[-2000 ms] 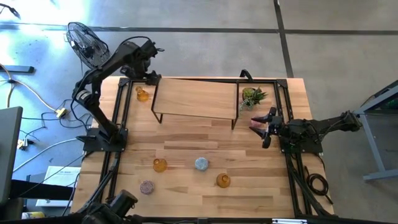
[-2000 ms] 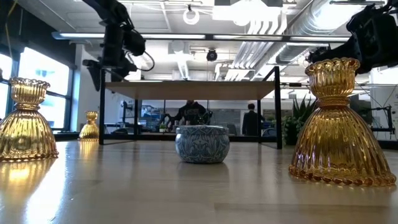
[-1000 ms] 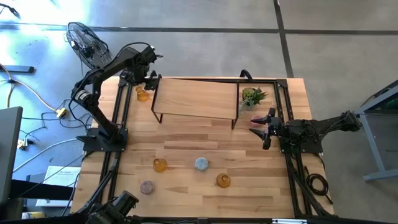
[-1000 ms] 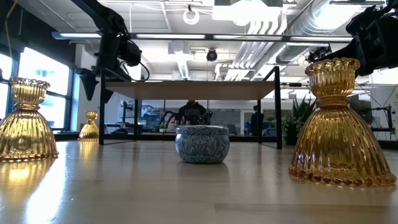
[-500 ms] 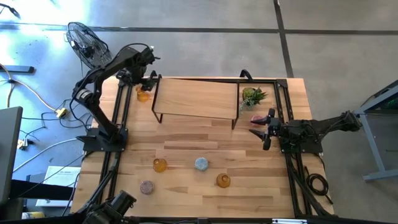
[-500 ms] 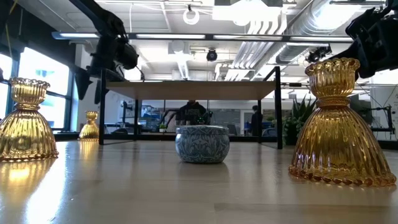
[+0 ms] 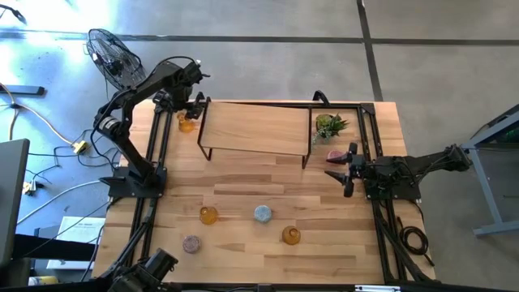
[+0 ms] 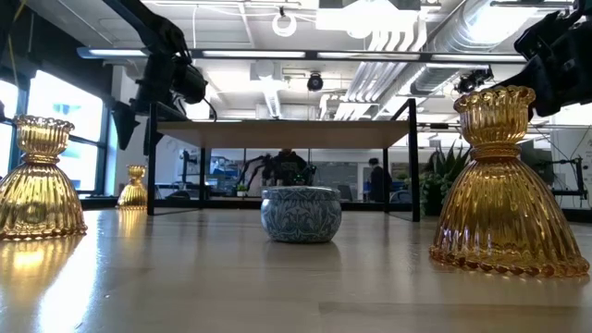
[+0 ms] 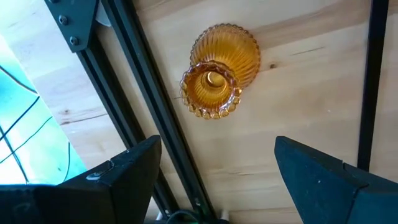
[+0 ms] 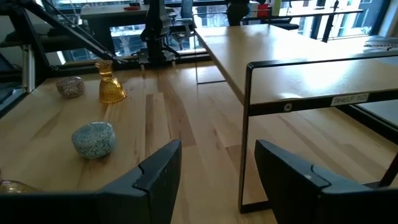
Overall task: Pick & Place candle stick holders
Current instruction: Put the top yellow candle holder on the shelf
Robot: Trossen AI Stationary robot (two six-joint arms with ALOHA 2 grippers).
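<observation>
Amber glass holders and squat round ones sit around a low wooden shelf (image 7: 255,128) with a black metal frame, standing at the far middle of the table (image 7: 243,259).

The left gripper (image 7: 193,105) hangs just off the shelf's left end, directly above an amber holder (image 7: 186,123) that stands upright on the table; its fingers (image 9: 124,174) are spread wide and hold nothing.

The right gripper (image 7: 339,165) waits off the shelf's right front corner, jaws parted and empty. A pink holder (image 7: 335,153) stands between that gripper and the green potted plant (image 7: 328,126), beside the shelf's right end.

In front of the shelf, well apart from it, stand an amber holder (image 7: 208,215), a blue-grey round holder (image 7: 262,213) and another amber holder (image 7: 290,235). A mauve round holder (image 7: 190,243) sits nearest the table's front left.
</observation>
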